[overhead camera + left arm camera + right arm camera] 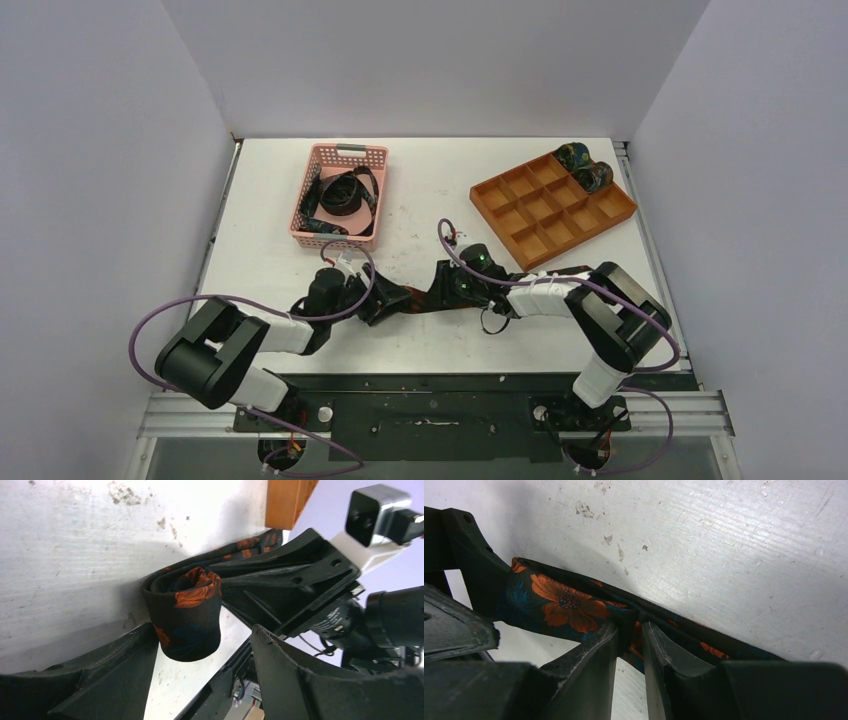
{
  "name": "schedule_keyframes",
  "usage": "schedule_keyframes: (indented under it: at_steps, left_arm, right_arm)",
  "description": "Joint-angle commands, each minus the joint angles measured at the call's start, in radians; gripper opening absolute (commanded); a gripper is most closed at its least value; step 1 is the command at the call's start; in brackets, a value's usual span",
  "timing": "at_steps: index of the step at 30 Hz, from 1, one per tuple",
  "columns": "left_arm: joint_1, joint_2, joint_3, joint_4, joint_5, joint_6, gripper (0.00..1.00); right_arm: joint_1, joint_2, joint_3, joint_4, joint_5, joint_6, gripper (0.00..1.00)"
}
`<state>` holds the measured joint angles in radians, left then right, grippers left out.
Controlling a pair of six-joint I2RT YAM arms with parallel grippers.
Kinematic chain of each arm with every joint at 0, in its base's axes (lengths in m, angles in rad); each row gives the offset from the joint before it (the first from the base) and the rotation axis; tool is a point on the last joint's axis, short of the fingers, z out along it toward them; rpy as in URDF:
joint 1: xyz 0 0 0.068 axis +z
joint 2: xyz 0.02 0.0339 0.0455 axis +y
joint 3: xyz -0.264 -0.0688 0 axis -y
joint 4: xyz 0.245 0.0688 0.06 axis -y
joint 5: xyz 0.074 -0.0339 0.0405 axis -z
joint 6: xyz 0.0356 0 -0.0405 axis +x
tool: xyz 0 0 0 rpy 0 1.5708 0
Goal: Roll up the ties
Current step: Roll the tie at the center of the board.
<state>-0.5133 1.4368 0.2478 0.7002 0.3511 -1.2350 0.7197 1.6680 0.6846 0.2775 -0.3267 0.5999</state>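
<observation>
At mid-bench (pixel 430 190), with right end effector (pixel 630 630) pinched almost shut on the flat tie (pixel 564 602) and left end effector (pixel 200 632) spread wide around the loose roll (pixel 192 612), not yet clamped: close left gently, keep the strip taut, wind evenly.

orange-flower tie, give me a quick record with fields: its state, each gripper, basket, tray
tie: orange-flower tie on the table, one end rolled into a loose coil, the rest a flat strip
left gripper: open, fingers either side of the coil
right gripper: shut on the strip next to the coil
pink basket: holds loose ties
orange tray: two rolled ties at its far right end
</observation>
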Motion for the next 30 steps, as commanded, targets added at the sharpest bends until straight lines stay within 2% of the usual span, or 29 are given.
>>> schedule_keyframes:
  at_steps: [1, 7, 12, 14, 18, 21, 23, 27, 30]
  left_arm:
    - [0.007, -0.020, 0.006, 0.108, -0.025, -0.056, 0.67]
    - [0.007, -0.013, 0.022, 0.042, -0.046, -0.050, 0.60]
    - [0.009, 0.027, 0.031, 0.040, -0.031, -0.052, 0.61]
    - [0.012, 0.035, 0.031, 0.029, -0.028, -0.052, 0.64]
    - [0.031, 0.006, 0.013, -0.043, -0.036, -0.056, 0.76]
    - [0.046, -0.038, 0.020, -0.141, -0.041, -0.028, 0.78]
    - [0.061, -0.053, 0.025, -0.174, -0.033, -0.015, 0.74]
    - [0.085, -0.022, 0.066, -0.183, 0.022, 0.003, 0.60]
    - [0.086, 0.001, 0.090, -0.195, 0.036, 0.017, 0.58]
  right_arm:
    - [0.005, 0.046, -0.050, -0.013, 0.012, -0.005, 0.26]
    - [0.010, 0.050, -0.071, 0.010, 0.013, -0.006, 0.25]
    - [0.016, 0.047, -0.074, 0.007, 0.020, -0.014, 0.24]
    - [0.019, 0.044, -0.072, 0.004, 0.025, -0.020, 0.24]
    - [0.026, 0.040, -0.072, -0.006, 0.041, -0.029, 0.24]
    - [0.028, 0.040, -0.073, -0.007, 0.045, -0.034, 0.24]
    - [0.037, 0.039, -0.070, -0.015, 0.063, -0.044, 0.23]
    - [0.053, 0.037, -0.069, -0.019, 0.087, -0.059, 0.23]
    - [0.056, 0.040, -0.072, -0.017, 0.089, -0.058, 0.23]
